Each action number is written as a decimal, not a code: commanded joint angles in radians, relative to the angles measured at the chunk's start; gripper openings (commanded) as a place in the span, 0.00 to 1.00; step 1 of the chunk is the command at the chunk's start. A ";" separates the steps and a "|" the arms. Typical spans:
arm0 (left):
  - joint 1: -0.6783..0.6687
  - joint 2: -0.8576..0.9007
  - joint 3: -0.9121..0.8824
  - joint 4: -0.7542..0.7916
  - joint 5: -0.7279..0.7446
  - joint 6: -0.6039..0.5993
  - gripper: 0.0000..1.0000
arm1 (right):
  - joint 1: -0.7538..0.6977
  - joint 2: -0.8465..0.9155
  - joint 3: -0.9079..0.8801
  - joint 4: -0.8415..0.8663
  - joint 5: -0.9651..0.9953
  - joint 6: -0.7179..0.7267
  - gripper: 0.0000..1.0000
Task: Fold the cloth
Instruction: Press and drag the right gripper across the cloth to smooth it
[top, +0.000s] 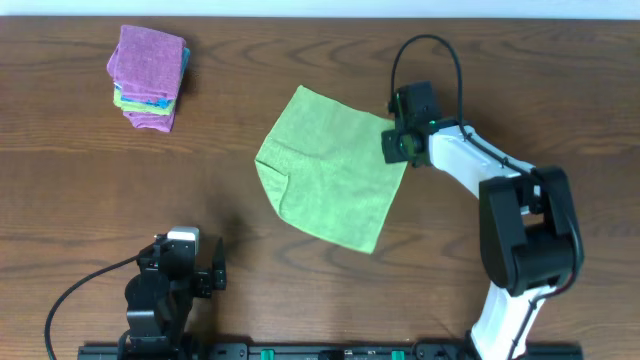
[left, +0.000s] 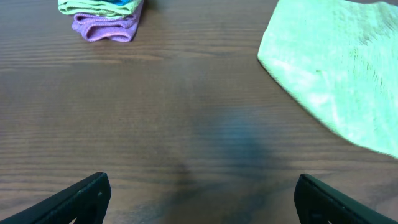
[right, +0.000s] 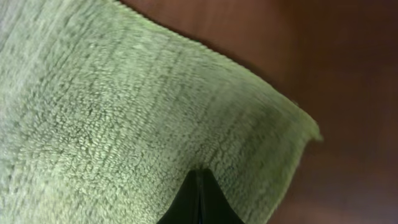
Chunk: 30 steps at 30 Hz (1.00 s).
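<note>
Green cloth (top: 330, 170) lies flat on the desk (top: 80, 190) at centre frame, set as a diamond. We see its long axis running from the top down to lower right, with the left corner curled over. Right tool (top: 398, 143) sits at its right-hand corner, closed on the cloth. Right arm reaches up-left from the lower right. Left tool (left: 202, 183) is spread open at lower left, well apart from the cloth.

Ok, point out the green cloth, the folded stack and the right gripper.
green cloth (top: 335, 175), overhead view, middle
folded stack (top: 150, 68), overhead view, top purple cloth
right gripper (right: 199, 193), right wrist view, closed fingertips
</note>
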 joint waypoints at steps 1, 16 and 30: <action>0.006 -0.006 -0.007 0.000 -0.003 0.011 0.95 | -0.051 0.149 -0.036 0.045 0.034 -0.005 0.01; 0.006 -0.006 -0.007 0.000 -0.003 0.011 0.95 | -0.119 0.158 0.063 0.156 0.091 0.072 0.01; 0.006 -0.006 -0.007 0.000 -0.003 0.011 0.95 | -0.089 -0.303 0.148 -0.131 -0.041 0.120 0.05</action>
